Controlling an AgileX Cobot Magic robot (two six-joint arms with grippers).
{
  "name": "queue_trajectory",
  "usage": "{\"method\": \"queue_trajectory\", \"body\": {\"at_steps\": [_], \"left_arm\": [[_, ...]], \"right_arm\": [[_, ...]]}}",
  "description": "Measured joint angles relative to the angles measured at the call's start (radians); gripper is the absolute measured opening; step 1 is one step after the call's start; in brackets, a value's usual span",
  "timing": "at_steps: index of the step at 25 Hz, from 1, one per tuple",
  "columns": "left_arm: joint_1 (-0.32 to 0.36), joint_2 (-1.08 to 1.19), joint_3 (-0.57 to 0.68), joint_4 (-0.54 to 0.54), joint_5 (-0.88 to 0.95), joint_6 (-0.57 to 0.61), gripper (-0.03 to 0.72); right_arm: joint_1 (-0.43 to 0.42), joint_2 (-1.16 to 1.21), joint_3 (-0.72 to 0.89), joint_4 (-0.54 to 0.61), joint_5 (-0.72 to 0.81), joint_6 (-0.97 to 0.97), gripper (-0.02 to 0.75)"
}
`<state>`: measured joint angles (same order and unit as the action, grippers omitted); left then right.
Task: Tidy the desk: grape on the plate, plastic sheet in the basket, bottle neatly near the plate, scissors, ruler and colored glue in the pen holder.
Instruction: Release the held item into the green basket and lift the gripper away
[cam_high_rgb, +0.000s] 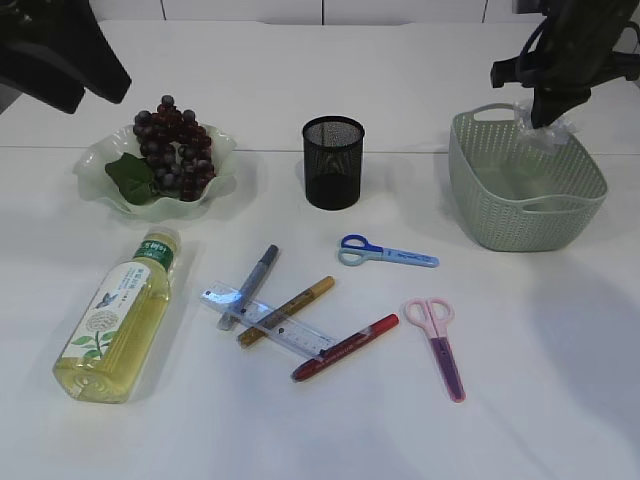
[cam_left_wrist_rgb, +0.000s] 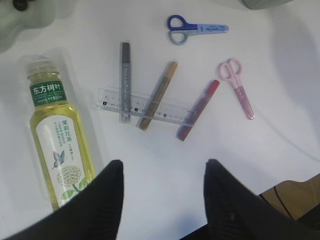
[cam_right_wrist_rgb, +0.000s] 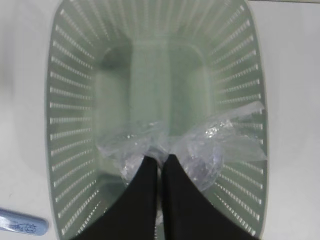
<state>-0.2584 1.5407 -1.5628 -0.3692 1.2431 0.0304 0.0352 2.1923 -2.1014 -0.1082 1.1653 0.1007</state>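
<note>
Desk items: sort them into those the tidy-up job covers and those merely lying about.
Part of the job:
grapes on the plate
plastic sheet, pinched by the right gripper above the basket
bottle
blue scissors
pink scissors
ruler
three glue pens
pen holder

Just lying about:
nothing visible

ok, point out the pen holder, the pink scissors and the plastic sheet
pen holder (cam_high_rgb: 333, 165), exterior view, on its mesh wall
pink scissors (cam_left_wrist_rgb: 240, 90), left wrist view, near the pivot
plastic sheet (cam_right_wrist_rgb: 220, 145), right wrist view, on its crumpled right half
</note>
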Motion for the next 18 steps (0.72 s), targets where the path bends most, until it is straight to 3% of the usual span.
{"method": "queue_trajectory", "body": {"at_steps": [4, 11, 18], "left_arm": [[0.0, 0.0, 0.0, -0.003, 0.0, 0.0, 0.379], [0.0, 0.0, 0.0, -0.002, 0.0, 0.0, 0.379], [0.0, 0.0, 0.0, 0.053, 0.0, -0.006, 0.389]], "right_arm": [[-0.002, 0.0, 0.0, 0.006, 0.004, 0.003, 0.067], [-0.002, 0.0, 0.0, 0.01, 0.008, 0.02, 0.442], [-0.002, 0.0, 0.0, 0.01, 0.064, 0.022, 0.5]]}}
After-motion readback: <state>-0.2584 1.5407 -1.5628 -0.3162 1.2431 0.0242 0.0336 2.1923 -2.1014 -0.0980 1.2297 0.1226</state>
